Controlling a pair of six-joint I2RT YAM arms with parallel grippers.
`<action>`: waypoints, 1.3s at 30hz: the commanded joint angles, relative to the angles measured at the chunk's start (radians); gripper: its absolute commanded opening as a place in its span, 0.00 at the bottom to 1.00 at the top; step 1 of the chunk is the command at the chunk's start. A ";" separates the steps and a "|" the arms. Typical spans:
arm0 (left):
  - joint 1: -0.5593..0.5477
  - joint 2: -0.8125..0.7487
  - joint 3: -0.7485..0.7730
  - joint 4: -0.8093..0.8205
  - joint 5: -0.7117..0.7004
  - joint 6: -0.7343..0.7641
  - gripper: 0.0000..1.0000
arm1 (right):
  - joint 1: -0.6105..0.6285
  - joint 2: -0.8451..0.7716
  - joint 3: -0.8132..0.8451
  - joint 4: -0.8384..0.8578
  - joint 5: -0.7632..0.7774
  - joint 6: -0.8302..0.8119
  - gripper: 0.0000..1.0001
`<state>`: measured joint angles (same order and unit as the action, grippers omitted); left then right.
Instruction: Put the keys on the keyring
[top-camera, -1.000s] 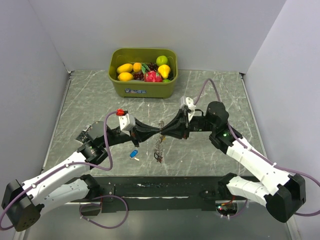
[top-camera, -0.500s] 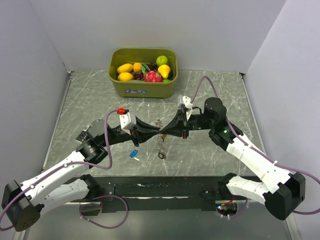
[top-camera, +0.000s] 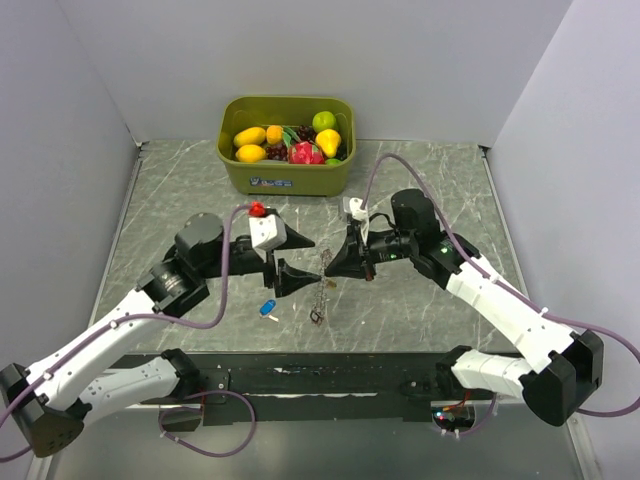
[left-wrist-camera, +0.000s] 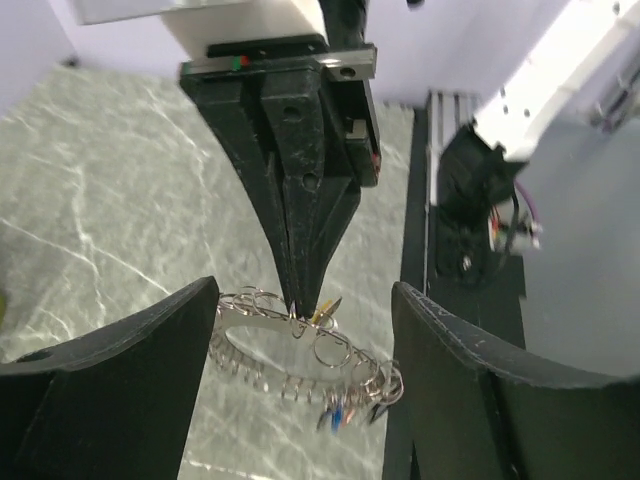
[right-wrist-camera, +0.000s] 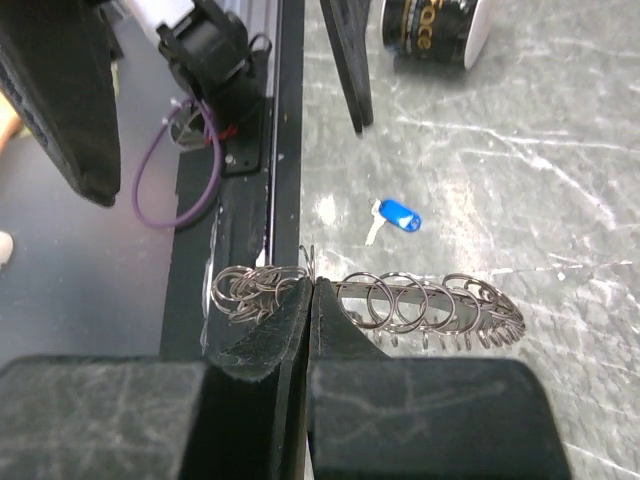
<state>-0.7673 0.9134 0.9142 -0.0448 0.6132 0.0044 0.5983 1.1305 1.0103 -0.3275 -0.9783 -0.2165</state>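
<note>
The keyring (top-camera: 322, 288) is a floppy silvery band strung with small rings, hanging above the table. My right gripper (top-camera: 328, 268) is shut on its upper edge, the pinch showing in the right wrist view (right-wrist-camera: 312, 290). The keyring (right-wrist-camera: 430, 302) stretches to the right of those fingers. My left gripper (top-camera: 312, 260) stands open just left of it, touching nothing. In the left wrist view its fingers (left-wrist-camera: 130, 370) flank the keyring (left-wrist-camera: 290, 352). Tiny coloured keys (left-wrist-camera: 348, 412) dangle from the ring's low end. One blue-headed key (top-camera: 267, 308) (right-wrist-camera: 398, 214) lies loose on the table.
A green bin (top-camera: 287, 178) of toy fruit stands at the back centre. The table's black front rail (top-camera: 330, 372) runs close below the hanging ring. Grey walls close in the left, right and back sides.
My left gripper has opened and let go of the keyring. The right gripper stays shut on the ring and has moved slightly down with it.
</note>
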 joint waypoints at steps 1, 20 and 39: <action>-0.003 0.070 0.118 -0.254 0.110 0.129 0.75 | 0.026 0.014 0.088 -0.076 -0.007 -0.096 0.00; -0.003 0.268 0.241 -0.417 0.168 0.217 0.45 | 0.060 0.038 0.088 -0.078 0.026 -0.106 0.00; -0.001 0.278 0.259 -0.443 0.088 0.226 0.34 | 0.061 0.023 0.070 -0.056 0.029 -0.095 0.00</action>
<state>-0.7673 1.1896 1.1248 -0.4892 0.7097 0.2089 0.6525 1.1862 1.0603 -0.4561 -0.9245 -0.3199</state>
